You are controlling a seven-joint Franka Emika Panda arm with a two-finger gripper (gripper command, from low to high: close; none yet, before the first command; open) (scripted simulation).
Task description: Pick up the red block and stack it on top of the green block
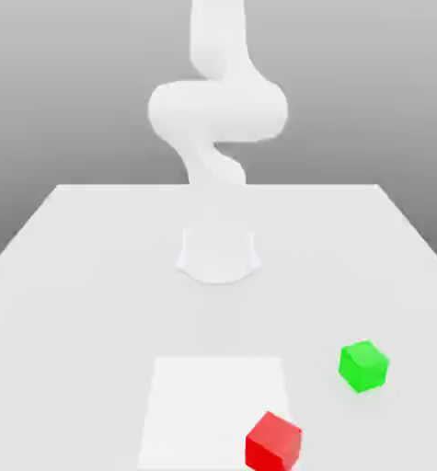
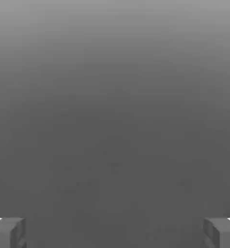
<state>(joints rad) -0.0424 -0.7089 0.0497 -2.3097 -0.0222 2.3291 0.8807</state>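
Here the pincer (image 2: 115,232) stands wide, its two grey fingertips (image 2: 7,232) far apart with nothing between them. The red block (image 1: 273,442), a plain matte cube, rests at the worktop's (image 1: 74,276) near edge, well apart from the white arm (image 1: 217,110) at the far side. The green block (image 1: 363,365), equally small, sits nearby toward the exterior view's right.
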